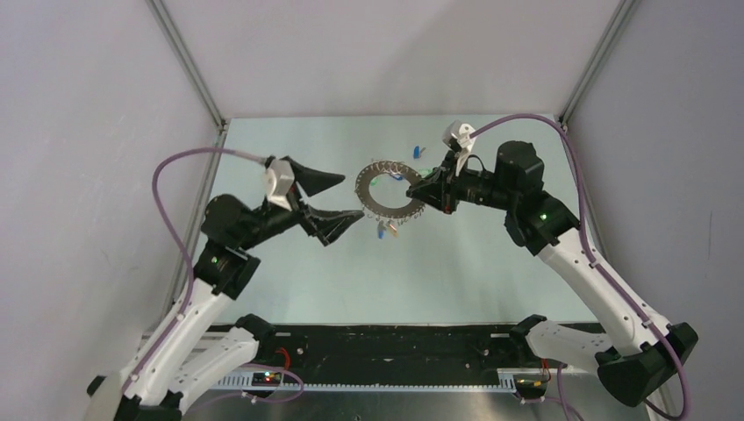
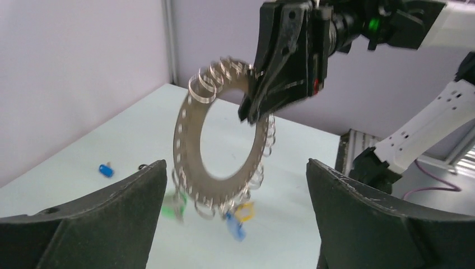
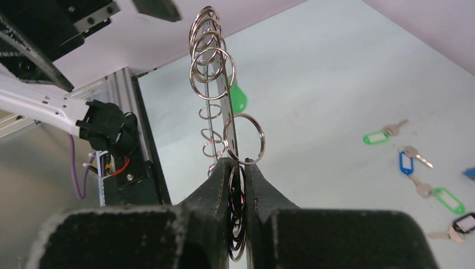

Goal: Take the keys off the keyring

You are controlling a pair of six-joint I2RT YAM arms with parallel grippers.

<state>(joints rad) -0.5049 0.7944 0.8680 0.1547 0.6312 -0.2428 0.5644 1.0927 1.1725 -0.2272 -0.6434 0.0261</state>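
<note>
The keyring [image 1: 375, 203] is a flat grey ring hung with small split rings. My right gripper [image 1: 416, 189] is shut on its right rim and holds it upright above the table. It shows face-on in the left wrist view [image 2: 190, 129] and edge-on in the right wrist view [image 3: 217, 95]. Keys with green [image 2: 175, 205], blue [image 2: 235, 228] and yellow [image 2: 245, 211] tags hang from its lower rim. My left gripper [image 1: 338, 203] is open, its fingers spread just left of the ring, touching nothing. Loose keys [image 3: 411, 156] lie on the table.
More loose keys with green [image 3: 375, 137], blue and black tags [image 3: 464, 224] lie near the middle of the table. A blue tag [image 2: 105, 170] lies near the back wall. Walls close the back and both sides. The black rail [image 1: 386, 351] runs along the near edge.
</note>
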